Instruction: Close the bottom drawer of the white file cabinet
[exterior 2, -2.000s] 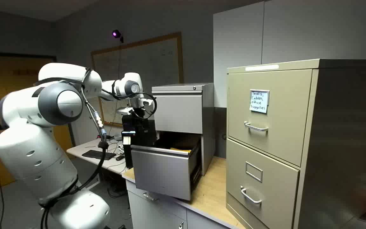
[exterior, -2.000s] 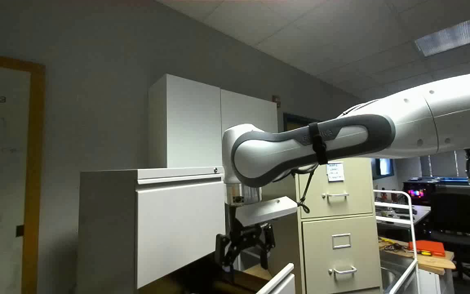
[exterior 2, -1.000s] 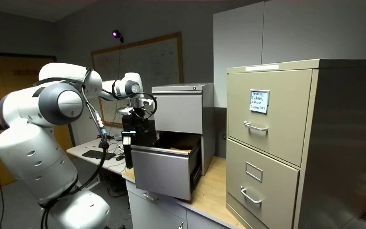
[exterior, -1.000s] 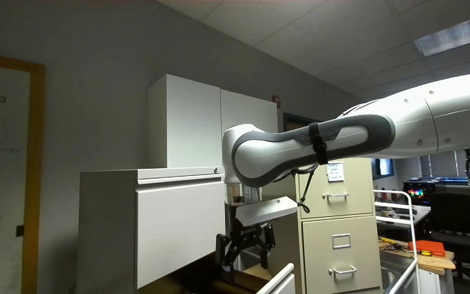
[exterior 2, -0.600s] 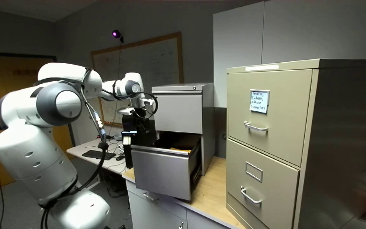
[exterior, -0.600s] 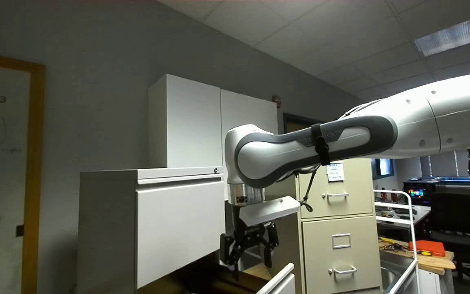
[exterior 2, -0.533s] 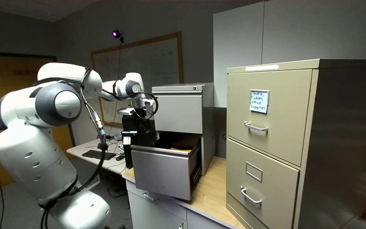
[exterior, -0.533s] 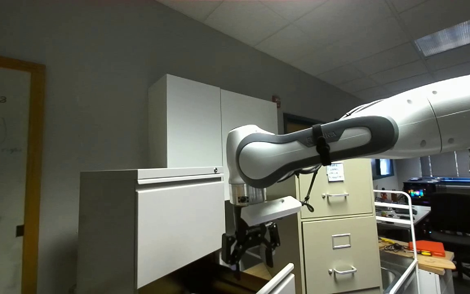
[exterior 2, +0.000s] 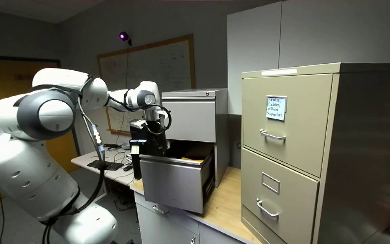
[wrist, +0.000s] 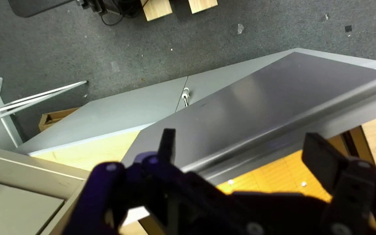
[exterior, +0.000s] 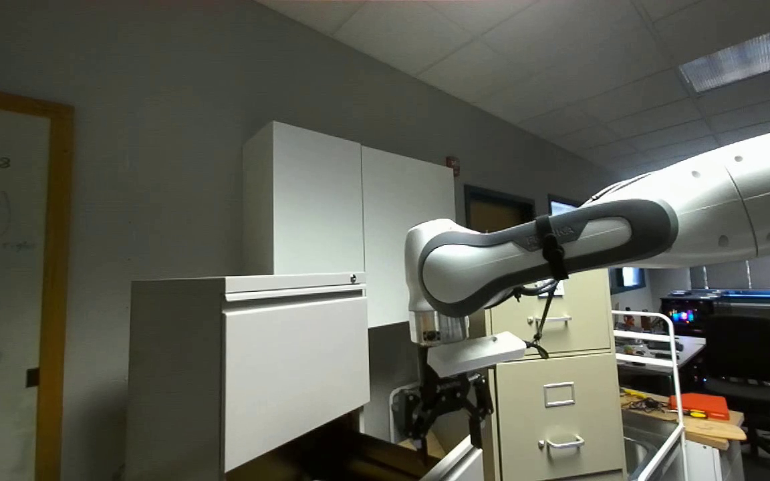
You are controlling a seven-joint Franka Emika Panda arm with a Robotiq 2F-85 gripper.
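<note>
The white file cabinet (exterior: 295, 381) shows in both exterior views (exterior 2: 190, 120); its upper front is shut. Its bottom drawer (exterior 2: 171, 184) is pulled well out, with something yellow inside. The drawer front also shows in the wrist view (wrist: 250, 101), and only its top corner in an exterior view (exterior: 463, 465). My gripper (exterior: 450, 441) points down over the open drawer, close to its front rim. In the wrist view the gripper (wrist: 240, 148) is open and empty, fingers spread over the rim and the yellow contents. I cannot tell whether a finger touches the rim.
A beige cabinet (exterior 2: 286, 152) stands beside the white one on a wooden counter (exterior 2: 227, 193). A taller white cupboard (exterior: 318, 200) is behind. A desk with a keyboard (exterior 2: 105, 165) and a black computer case (exterior 2: 136, 159) are beyond the arm. A white rail (exterior: 676, 374) stands right.
My gripper has moved away from the cabinet's upper front toward the drawer's front rim, and slightly down. The arm has drawn back. The drawer has not moved.
</note>
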